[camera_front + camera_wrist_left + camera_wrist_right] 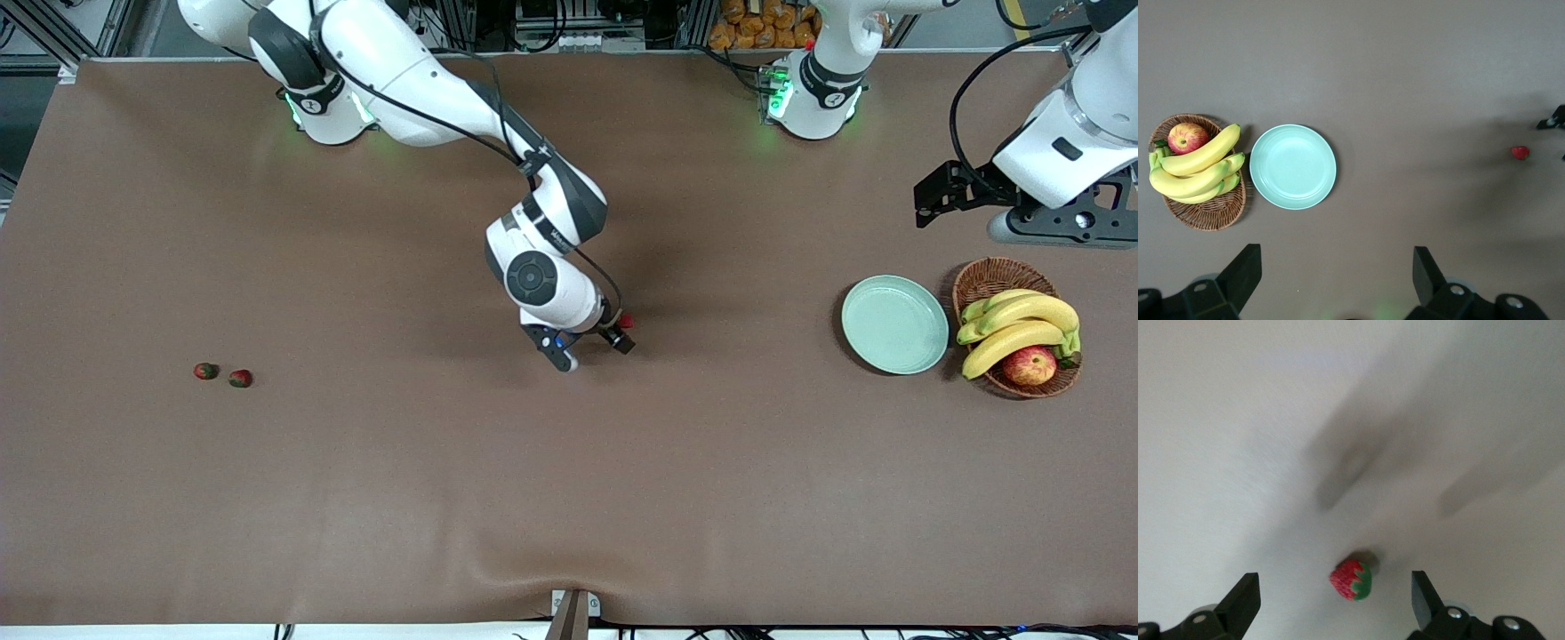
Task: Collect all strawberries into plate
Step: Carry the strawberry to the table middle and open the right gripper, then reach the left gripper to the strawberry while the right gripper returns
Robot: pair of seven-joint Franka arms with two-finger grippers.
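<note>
Strawberries are spread across the brown table (356, 498). One strawberry (627, 318) lies on the cloth near the table's middle, directly under the right gripper (591, 348), whose jaws stand wide apart with nothing between them. In the right wrist view that berry (1351, 579) sits on the cloth between the two fingers, touching neither (its green top is turned to one side). The other two strawberries (205, 371) (240, 379) lie just beside each other, well toward the right arm's end of the table.

The mint-green plate (894, 324) rests toward the left arm's end with no berries on it. A wicker basket (996, 277) sits just beside it, closer still to that end, holding bananas (1018, 329) and an apple (1029, 365).

The left gripper (933, 197) waits in the air above the table near the plate and basket, its jaws wide apart and holding nothing; the left wrist view looks down on the plate (1293, 167), the basket (1208, 213) and the middle berry (1519, 153).
</note>
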